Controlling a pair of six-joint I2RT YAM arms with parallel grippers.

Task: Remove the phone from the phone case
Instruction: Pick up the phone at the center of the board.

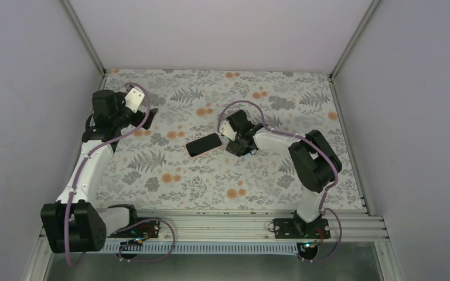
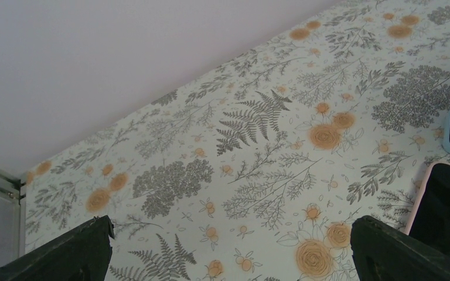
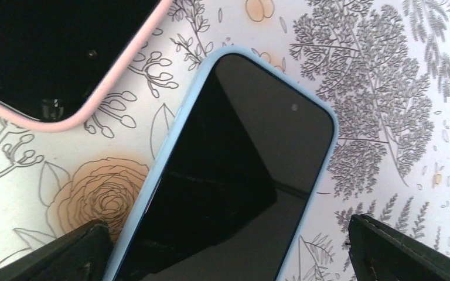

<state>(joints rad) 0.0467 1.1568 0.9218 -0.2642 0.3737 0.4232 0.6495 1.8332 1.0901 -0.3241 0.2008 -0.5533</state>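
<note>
Under the right pincer (image 3: 228, 249), spread wide and holding nothing, lies the blue phone (image 3: 234, 175), flat and screen up. Its long axis slants between the fingers, rounded top end away from them. It has glossy black glass and a smooth pale-blue case rim. Just beside it but apart, the pink phone (image 3: 47, 52) slants across the floral table (image 1: 170, 175). That makes two phones, two cases. Far left, the left pincer (image 2: 231, 234) gapes wide, empty.
</note>
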